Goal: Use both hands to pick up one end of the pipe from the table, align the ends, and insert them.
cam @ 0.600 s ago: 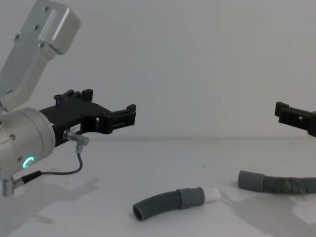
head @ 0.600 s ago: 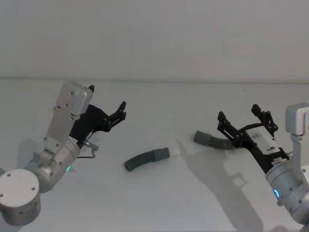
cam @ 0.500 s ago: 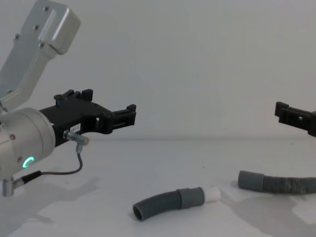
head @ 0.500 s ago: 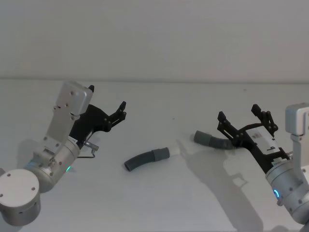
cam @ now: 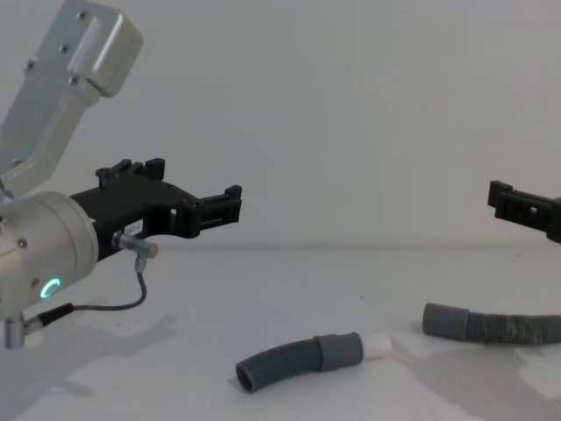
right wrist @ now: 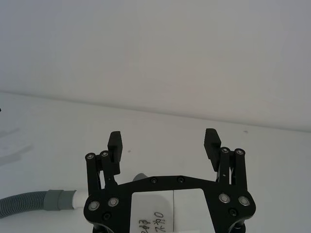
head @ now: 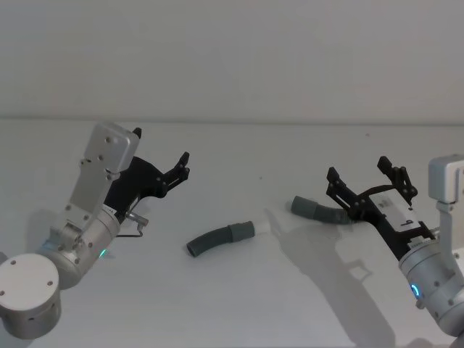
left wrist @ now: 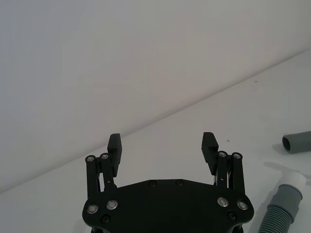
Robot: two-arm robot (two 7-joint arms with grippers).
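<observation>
Two dark grey ribbed pieces of the pipe lie on the table [head: 239, 297]. The left piece [head: 212, 241] [cam: 282, 366] ends in a grey collar [cam: 340, 350] with a white plug tip [cam: 379, 344] [left wrist: 290, 180] [right wrist: 77, 198]. The right piece [head: 317, 211] [cam: 491, 325] points its open socket end [cam: 437, 317] [left wrist: 297, 142] at that tip, a short gap apart. My left gripper [head: 185, 164] [left wrist: 162, 143] hovers open and empty, up and to the left of the left piece. My right gripper [head: 360, 174] [right wrist: 163, 138] hangs open over the right piece, hiding its far part.
A thin cable [cam: 114, 303] loops from the left wrist, which carries a green ring light [cam: 51, 287]. The pale wall [head: 232, 58] rises behind the table's far edge. Bare table surface lies in front of both pieces.
</observation>
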